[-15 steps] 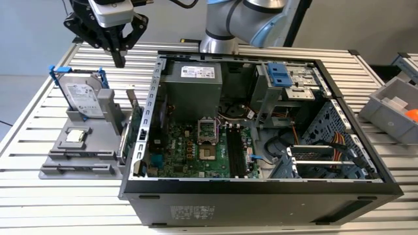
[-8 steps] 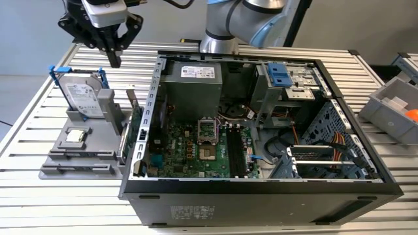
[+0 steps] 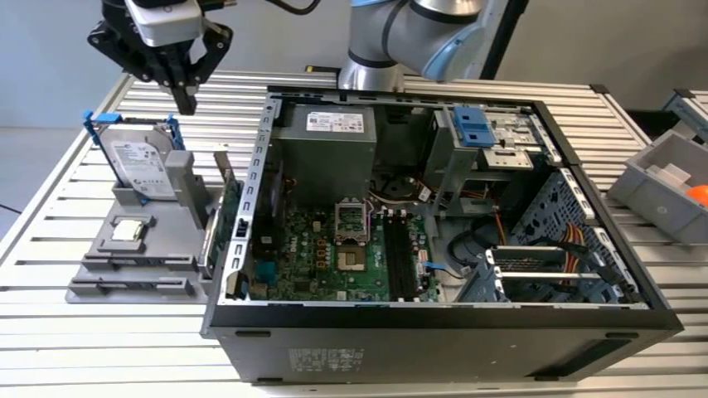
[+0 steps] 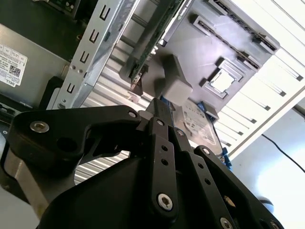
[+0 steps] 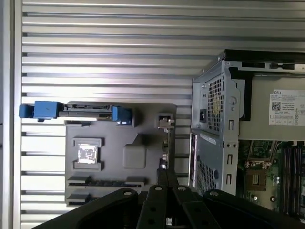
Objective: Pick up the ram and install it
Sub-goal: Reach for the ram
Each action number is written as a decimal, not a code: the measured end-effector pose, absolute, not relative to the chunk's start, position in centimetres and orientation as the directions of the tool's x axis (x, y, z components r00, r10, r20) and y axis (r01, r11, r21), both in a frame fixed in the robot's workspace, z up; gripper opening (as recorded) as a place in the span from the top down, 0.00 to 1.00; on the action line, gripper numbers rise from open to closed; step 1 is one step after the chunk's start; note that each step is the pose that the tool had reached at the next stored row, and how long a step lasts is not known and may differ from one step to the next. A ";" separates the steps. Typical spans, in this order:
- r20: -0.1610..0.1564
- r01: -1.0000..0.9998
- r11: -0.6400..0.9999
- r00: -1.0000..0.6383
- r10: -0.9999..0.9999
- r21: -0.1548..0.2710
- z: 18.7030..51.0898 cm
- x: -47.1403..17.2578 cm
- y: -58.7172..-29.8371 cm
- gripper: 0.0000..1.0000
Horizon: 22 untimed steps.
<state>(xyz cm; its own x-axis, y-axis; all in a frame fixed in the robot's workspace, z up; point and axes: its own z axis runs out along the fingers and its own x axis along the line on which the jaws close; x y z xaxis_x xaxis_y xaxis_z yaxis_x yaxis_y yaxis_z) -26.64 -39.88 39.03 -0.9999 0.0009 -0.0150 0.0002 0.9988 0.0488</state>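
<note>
My gripper (image 3: 186, 101) hangs shut and holds nothing, high over the far end of the grey parts holder (image 3: 105, 292). In the first wrist view the closed fingertips (image 5: 165, 175) hover beside the holder (image 5: 152, 112), between it and the computer case. A long, narrow dark strip stands on edge in one of the holder's near slots. It looks like the ram (image 5: 107, 182), also seen in the exterior view as the ram (image 3: 138, 264). The open computer case (image 3: 443, 327) lies at the exterior view's right, its motherboard memory slots (image 3: 394, 259) uncovered.
On the holder stand a silver hard drive in a blue frame (image 3: 142, 162), a square chip (image 3: 129, 231) and a green card with a metal bracket (image 3: 225, 211). Grey bins (image 3: 669, 186) sit at the exterior view's far right. The case wall (image 5: 209, 129) is close beside the fingers.
</note>
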 end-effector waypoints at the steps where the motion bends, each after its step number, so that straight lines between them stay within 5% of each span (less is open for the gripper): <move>1: -0.015 0.000 0.999 -1.000 0.001 0.049 39.0 -26.8 -39.9 1.00; 22: -0.012 -0.004 0.999 -1.000 -0.004 0.049 39.0 -29.8 -39.9 1.00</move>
